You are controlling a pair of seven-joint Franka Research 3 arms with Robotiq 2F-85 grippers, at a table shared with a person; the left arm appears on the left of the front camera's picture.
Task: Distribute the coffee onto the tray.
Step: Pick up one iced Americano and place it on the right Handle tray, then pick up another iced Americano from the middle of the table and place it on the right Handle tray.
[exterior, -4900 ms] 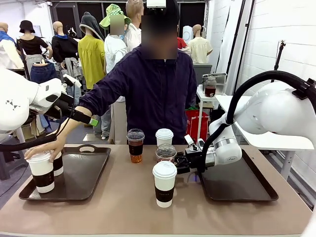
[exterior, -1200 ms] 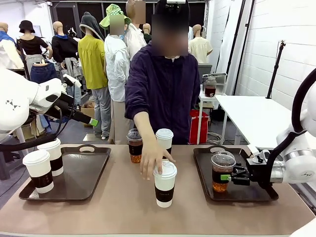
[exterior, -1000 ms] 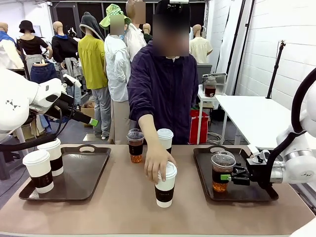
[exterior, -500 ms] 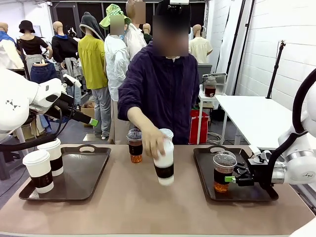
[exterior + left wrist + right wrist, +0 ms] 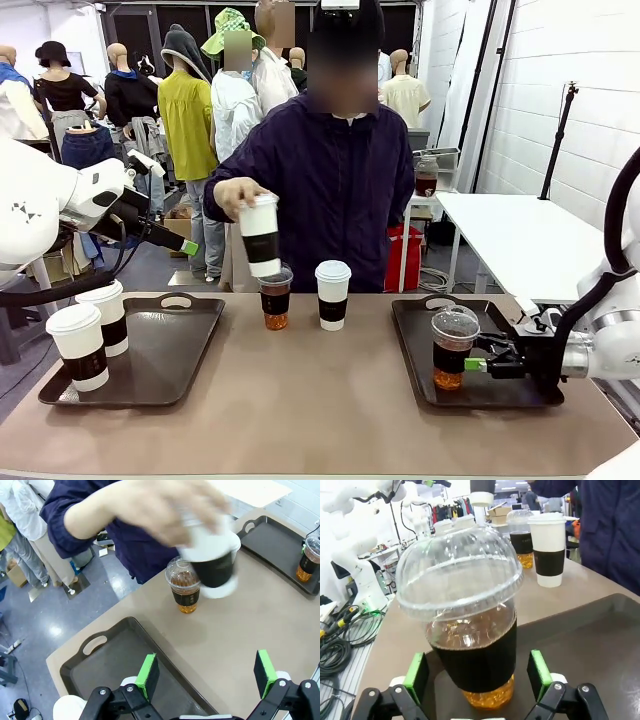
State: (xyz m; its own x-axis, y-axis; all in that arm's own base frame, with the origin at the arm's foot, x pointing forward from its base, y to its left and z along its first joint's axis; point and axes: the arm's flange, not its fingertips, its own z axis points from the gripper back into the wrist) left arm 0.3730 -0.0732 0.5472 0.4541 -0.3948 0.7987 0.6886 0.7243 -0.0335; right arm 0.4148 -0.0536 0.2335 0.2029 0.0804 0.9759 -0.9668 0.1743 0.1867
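In the front view, a dark rectangular plastic tray lay at the left edge of the brown table. It carried two white paper cups with brown sleeves, the nearer white cup and the farther white cup, both at its left edge. The left gripper hung in the air above that side of the table. A second dark tray lay at the right edge. A clear dome-lidded plastic cup of amber drink stood upright near its left edge, with the right gripper just beside it. The person's hand held a third white paper cup high over the table's far edge. At that far edge stood another clear cup and a fourth white paper cup.

In the left wrist view, the left gripper had its jaws spread wide and had hold of nothing.

In the right wrist view, the green pads of the right gripper stood on both sides of the clear dome-lidded plastic cup of amber drink. They were spread apart and, as far as I could see, not pressing it.

I judged the task about half done: three cups were on trays, one was in the hand, and two waited on the table.
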